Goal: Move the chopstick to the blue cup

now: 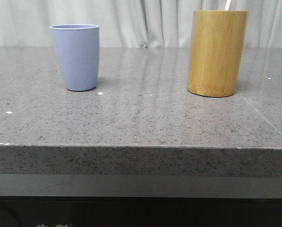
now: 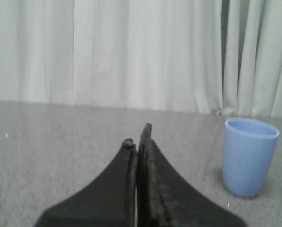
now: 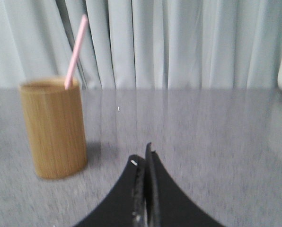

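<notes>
Pale grey-white curtains (image 1: 145, 23) hang behind a speckled grey stone surface (image 1: 141, 113) with a thick front edge. The blue cup (image 1: 76, 56) stands upright toward the left of the surface, plain and unmarked, and the bamboo holder (image 1: 216, 53) stands upright well apart from it on the right, also bearing no label. The chopstick (image 3: 75, 52) leans inside the bamboo holder, its pink upper end sticking out above the rim. A few faint white characters show at the bottom of the front view, too cut off to read. The left gripper (image 2: 137, 137) has its black fingers pressed together on nothing, the blue cup off to one side. The right gripper (image 3: 145, 156) likewise has its fingers together, empty, near the bamboo holder.
</notes>
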`<state>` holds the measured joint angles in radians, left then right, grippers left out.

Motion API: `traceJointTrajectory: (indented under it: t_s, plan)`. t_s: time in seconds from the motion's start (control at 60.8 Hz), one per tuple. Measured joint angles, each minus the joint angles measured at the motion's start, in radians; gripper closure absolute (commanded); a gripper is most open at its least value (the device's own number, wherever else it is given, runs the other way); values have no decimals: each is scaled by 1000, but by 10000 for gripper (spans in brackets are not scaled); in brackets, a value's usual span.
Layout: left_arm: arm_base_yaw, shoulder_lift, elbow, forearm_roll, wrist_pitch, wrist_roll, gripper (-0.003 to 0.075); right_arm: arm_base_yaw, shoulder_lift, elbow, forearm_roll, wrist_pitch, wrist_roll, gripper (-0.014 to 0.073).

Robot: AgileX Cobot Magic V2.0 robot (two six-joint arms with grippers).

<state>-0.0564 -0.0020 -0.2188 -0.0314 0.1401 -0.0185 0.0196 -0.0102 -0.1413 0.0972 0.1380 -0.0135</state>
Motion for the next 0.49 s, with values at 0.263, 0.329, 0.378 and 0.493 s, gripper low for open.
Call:
traceJointTrajectory:
  t_s: [0.263, 0.329, 0.378, 0.493]
  plan:
    - [0, 207, -409, 12, 242, 0, 739, 0, 98, -340, -69, 197, -8, 662]
    - [0, 279, -494, 12, 302, 0, 739, 0, 163, -416, -74, 248, -8, 662]
    - [0, 337, -550, 14, 340, 0, 739, 0, 218, -470, -74, 281, -10, 662]
    - [0, 453, -626, 14, 379, 0, 739, 0, 348, -562, -74, 362, -10, 662]
